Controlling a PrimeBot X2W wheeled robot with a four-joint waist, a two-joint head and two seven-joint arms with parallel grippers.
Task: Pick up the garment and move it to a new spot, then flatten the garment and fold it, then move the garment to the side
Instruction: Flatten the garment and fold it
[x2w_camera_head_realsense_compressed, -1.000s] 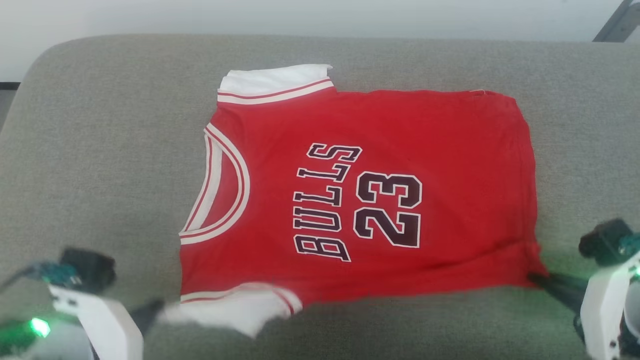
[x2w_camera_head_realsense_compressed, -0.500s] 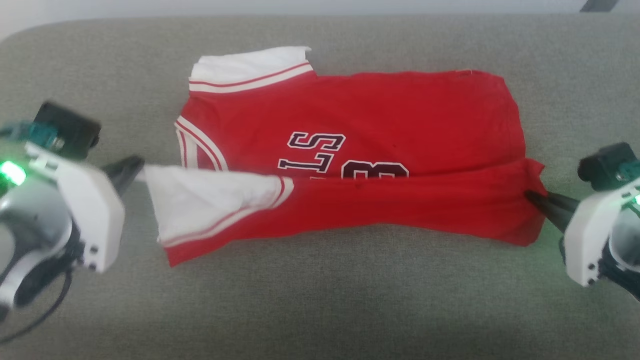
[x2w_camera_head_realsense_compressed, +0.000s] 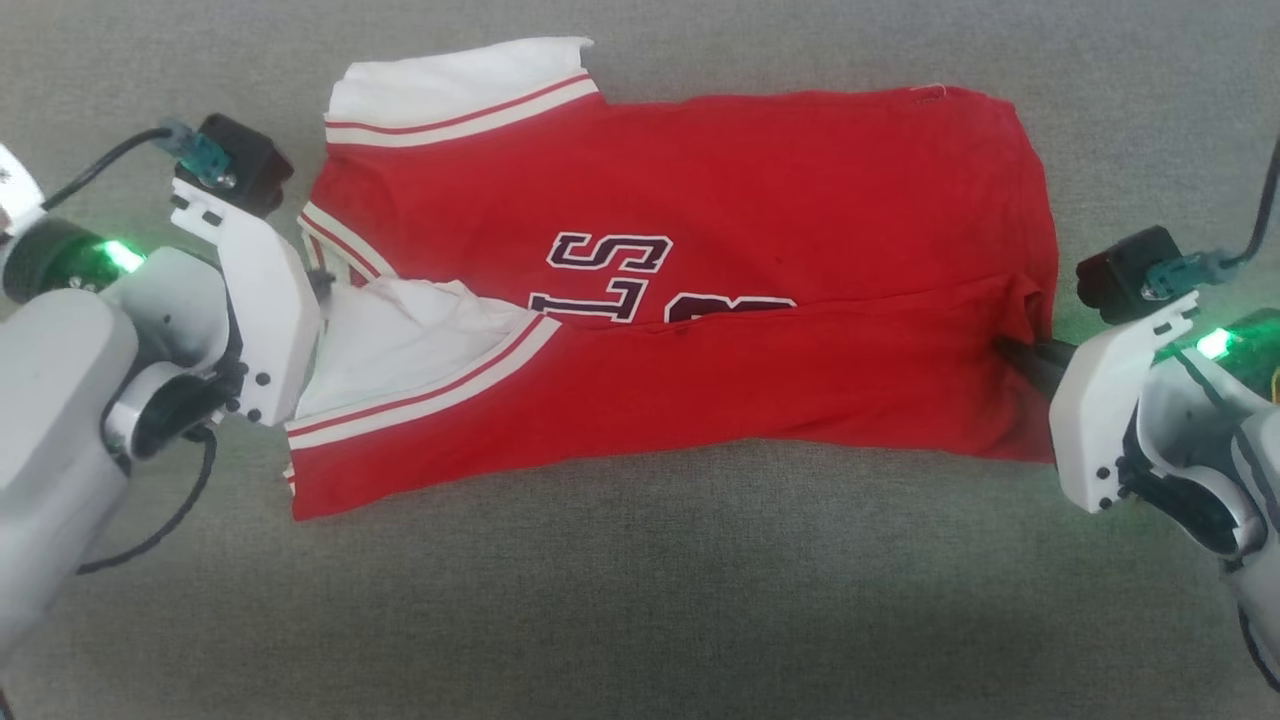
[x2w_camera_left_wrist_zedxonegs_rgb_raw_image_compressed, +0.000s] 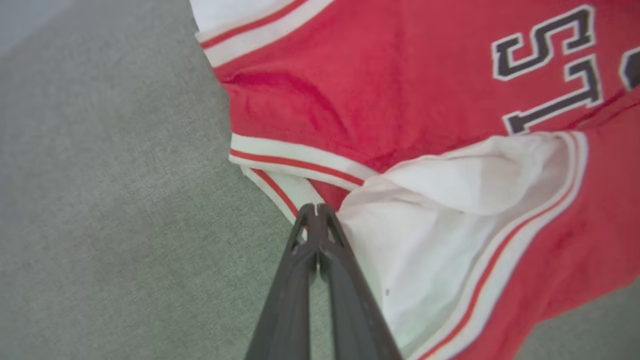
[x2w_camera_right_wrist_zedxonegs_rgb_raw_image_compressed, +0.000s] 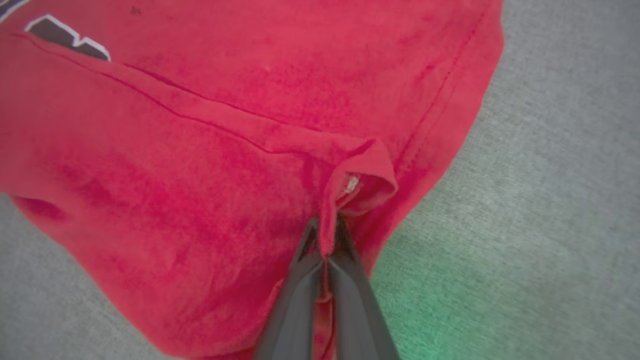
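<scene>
**A:** Where is the shirt lying?

**B:** The red jersey-style garment (x2w_camera_head_realsense_compressed: 800, 190), with short white sleeves and dark block lettering (x2w_camera_head_realsense_compressed: 610, 255), is stretching across the middle of the head view. It is resting straight on the grey woven upholstered surface (x2w_camera_head_realsense_compressed: 640, 600), not inside anything. Its lower part is lying doubled over the chest and hiding the bottom of the lettering.

**A:** And what are the claws doing?

**B:** At the left middle of the frame, the left gripper (x2w_camera_left_wrist_zedxonegs_rgb_raw_image_compressed: 316, 212) is pressing its two dark fingers together on the edge of the white sleeve (x2w_camera_head_realsense_compressed: 400, 345). At the right middle, the right gripper (x2w_camera_right_wrist_zedxonegs_rgb_raw_image_compressed: 326, 240) is pinching a small fold of the red hem corner (x2w_camera_right_wrist_zedxonegs_rgb_raw_image_compressed: 362, 182) between its fingers.

**A:** So which step is this?

**B:** I am reading it as the fold. The cloth is looking flat enough, and both ends of the doubled layer are being held.

**A:** What is the next move asking for?

**B:** Probably releasing both ends of the folded layer. The layer needs to be kept in place so that its edge is staying along the middle of the shirt as the claws are letting go. The sleeve is bunching, so it may be needing a smoothing pass.
</scene>
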